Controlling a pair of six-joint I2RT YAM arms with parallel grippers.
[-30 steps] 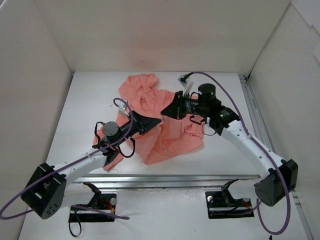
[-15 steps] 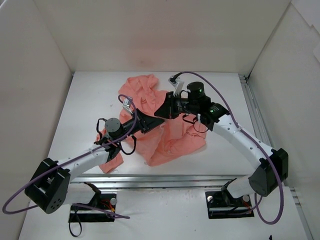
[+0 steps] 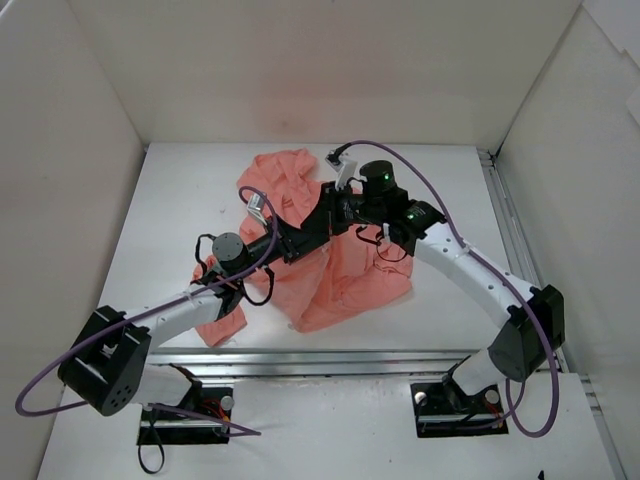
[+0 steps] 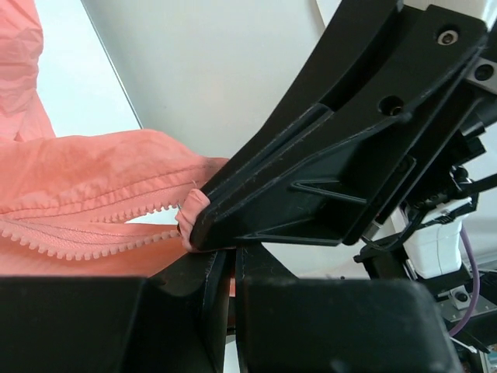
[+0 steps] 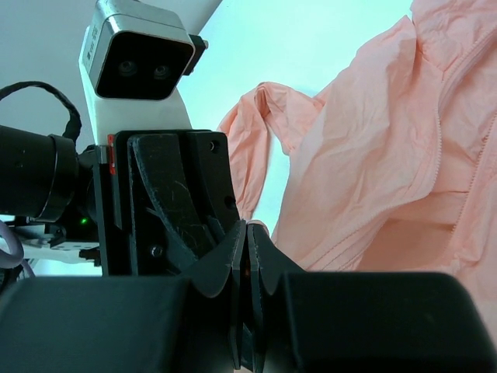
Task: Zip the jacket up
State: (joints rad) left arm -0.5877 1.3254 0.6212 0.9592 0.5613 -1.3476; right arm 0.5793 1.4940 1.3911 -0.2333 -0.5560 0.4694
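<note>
The salmon-pink jacket (image 3: 350, 280) lies crumpled at the middle of the white table, with part of it lifted between the arms. My left gripper (image 3: 306, 238) and my right gripper (image 3: 323, 221) meet tip to tip over it. In the left wrist view my left gripper (image 4: 233, 252) is shut on a fold of the jacket (image 4: 93, 171) beside the open zip teeth (image 4: 78, 229). The right gripper's black finger lies right against it. In the right wrist view my right gripper (image 5: 247, 227) is shut on a thin edge of the jacket (image 5: 373, 155), which hangs to the right.
White walls enclose the table on the left, back and right. A metal rail (image 3: 505, 220) runs along the right side and another (image 3: 350, 355) along the front. Purple cables loop over both arms. The left wrist camera (image 5: 140, 58) sits close to my right gripper.
My right gripper has moved a little to the left, while my left gripper has barely moved. Their tips have closed in on each other.
</note>
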